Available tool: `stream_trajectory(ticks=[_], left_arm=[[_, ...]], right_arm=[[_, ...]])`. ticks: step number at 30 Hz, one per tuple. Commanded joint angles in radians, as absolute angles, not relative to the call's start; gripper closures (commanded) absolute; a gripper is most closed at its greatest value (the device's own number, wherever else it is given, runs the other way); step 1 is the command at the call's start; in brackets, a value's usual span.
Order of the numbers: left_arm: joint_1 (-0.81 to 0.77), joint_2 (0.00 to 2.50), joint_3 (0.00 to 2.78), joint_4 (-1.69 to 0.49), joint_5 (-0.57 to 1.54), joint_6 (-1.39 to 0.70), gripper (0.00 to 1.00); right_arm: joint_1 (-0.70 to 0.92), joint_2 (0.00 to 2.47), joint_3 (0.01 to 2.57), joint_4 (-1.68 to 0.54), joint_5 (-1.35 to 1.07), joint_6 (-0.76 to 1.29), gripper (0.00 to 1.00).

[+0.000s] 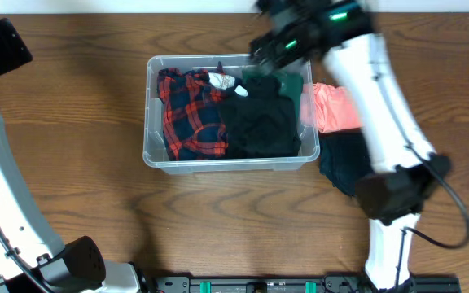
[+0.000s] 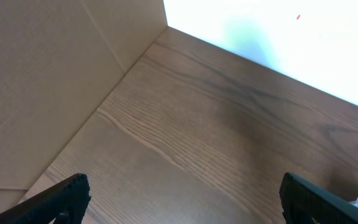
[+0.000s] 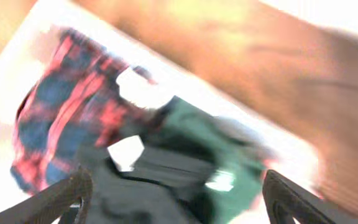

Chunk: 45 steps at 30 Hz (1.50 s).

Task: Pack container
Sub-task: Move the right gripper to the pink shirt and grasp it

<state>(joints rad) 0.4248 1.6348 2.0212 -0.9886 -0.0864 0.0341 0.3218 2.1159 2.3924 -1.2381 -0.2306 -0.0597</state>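
Right gripper hangs over the far right corner of the container, blurred from above. On its wrist camera the fingers are spread wide, nothing between them, with the green garment and black garment below. The container sits mid-table, also holding a red-and-navy plaid garment. A pink garment lies just outside its right wall. Left gripper is off at the table's far left, fingers wide apart over bare wood, touching nothing.
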Motion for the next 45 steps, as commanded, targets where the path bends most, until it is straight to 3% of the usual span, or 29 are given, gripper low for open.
stream_trajectory(ticks=[1, 7, 15, 22, 33, 36, 43, 45], left_arm=[[0.429, 1.642, 2.016, -0.991, -0.098, 0.041, 0.02], [0.429, 1.642, 2.016, -0.991, -0.098, 0.041, 0.02], [0.429, 1.642, 2.016, -0.991, -0.098, 0.041, 0.02], [0.429, 1.642, 2.016, -0.991, -0.098, 0.041, 0.02], [0.429, 1.642, 2.016, -0.991, -0.098, 0.041, 0.02], [0.429, 1.642, 2.016, -0.991, -0.098, 0.041, 0.02], [0.429, 1.642, 2.016, -0.991, -0.098, 0.041, 0.02], [0.429, 1.642, 2.016, -0.991, -0.098, 0.041, 0.02]], right_arm=[[0.162, 2.074, 2.416, -1.256, -0.200, 0.008, 0.09], [-0.121, 2.096, 2.366, -1.313, -0.236, 0.004, 0.03], [-0.358, 2.185, 2.096, -1.273, -0.405, -0.091, 0.06], [-0.369, 2.228, 1.835, -1.091, -0.520, -0.137, 0.07], [-0.245, 2.228, 1.593, -0.821, -0.566, -0.121, 0.09], [-0.212, 2.228, 1.561, -0.799, -0.566, -0.074, 0.22], [-0.211, 2.223, 1.554, -0.807, -0.533, -0.040, 0.82], [-0.225, 2.209, 1.567, -0.822, -0.530, -0.026, 0.92]])
